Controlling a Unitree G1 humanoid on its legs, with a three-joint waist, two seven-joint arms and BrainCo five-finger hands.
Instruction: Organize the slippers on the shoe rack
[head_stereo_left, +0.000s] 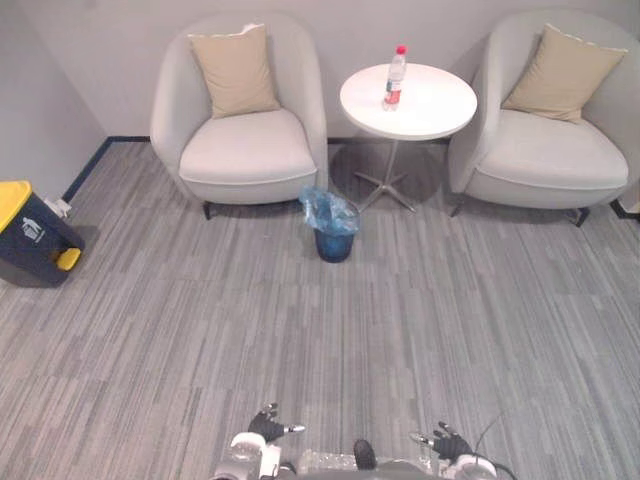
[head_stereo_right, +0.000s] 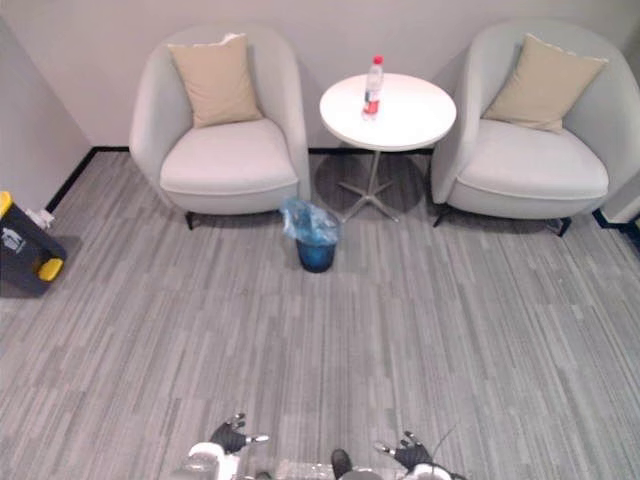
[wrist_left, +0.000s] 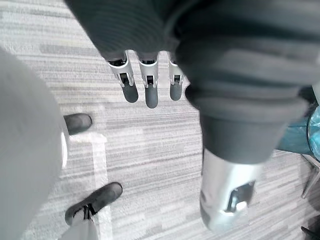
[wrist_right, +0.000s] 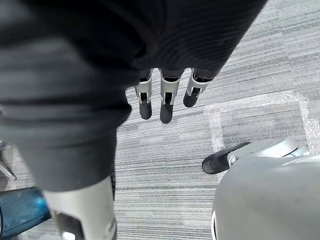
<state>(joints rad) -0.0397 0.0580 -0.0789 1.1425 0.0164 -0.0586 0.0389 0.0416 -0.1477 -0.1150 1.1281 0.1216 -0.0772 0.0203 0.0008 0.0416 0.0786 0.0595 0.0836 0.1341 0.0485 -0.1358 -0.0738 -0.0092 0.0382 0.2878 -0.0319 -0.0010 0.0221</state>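
My left hand (head_stereo_left: 268, 428) hangs low at the bottom edge of the eye views, over grey carpet, fingers straight and holding nothing. My right hand (head_stereo_left: 447, 441) mirrors it a little to the right, also open and empty. In the left wrist view the left hand's fingers (wrist_left: 148, 85) point down at bare carpet with the thumb (wrist_left: 227, 200) apart. In the right wrist view the right hand's fingers (wrist_right: 167, 100) hang the same way over the carpet.
Two light armchairs (head_stereo_left: 248, 150) (head_stereo_left: 548, 155) with beige cushions stand against the far wall. Between them is a round white table (head_stereo_left: 425, 110) with a bottle (head_stereo_left: 395, 78). A blue bin (head_stereo_left: 333, 228) stands in front. A dark yellow-lidded bin (head_stereo_left: 30, 235) sits left. Tape lines (wrist_right: 260, 105) mark the carpet.
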